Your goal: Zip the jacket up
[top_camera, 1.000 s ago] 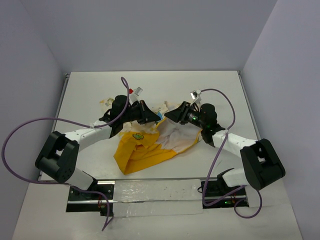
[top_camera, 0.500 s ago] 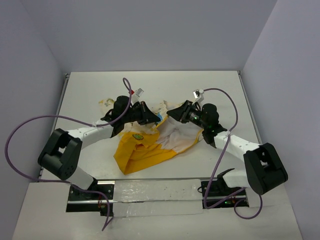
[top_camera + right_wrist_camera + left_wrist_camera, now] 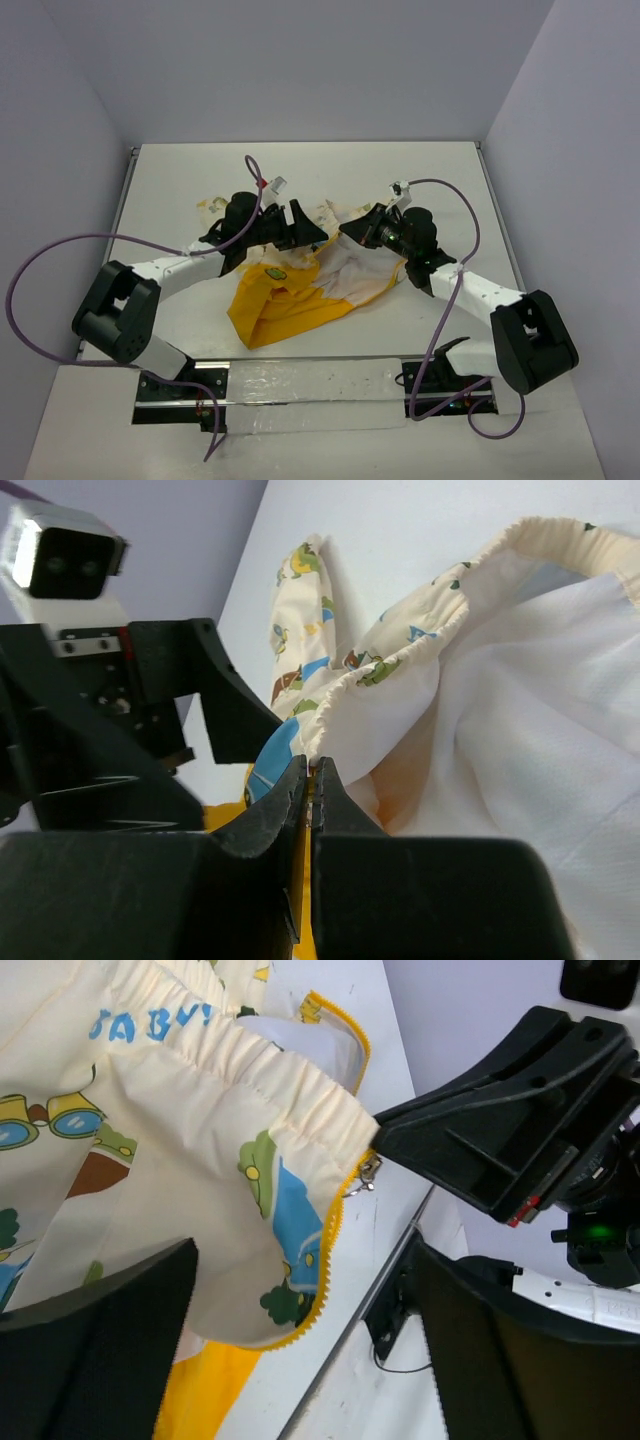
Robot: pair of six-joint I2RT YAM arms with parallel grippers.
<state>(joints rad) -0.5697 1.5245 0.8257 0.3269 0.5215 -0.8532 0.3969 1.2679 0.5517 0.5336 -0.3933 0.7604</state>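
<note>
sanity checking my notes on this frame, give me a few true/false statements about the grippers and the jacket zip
1. The left gripper is open, gripping nothing. True.
2. The right gripper is open too. False: it is shut on the jacket, pinching the gathered hem beside the zipper pull.
3. The jacket is zipped up. False: it lies open, its yellow zipper teeth unjoined.
4. The jacket lies on the table between the two arms. True.
</note>
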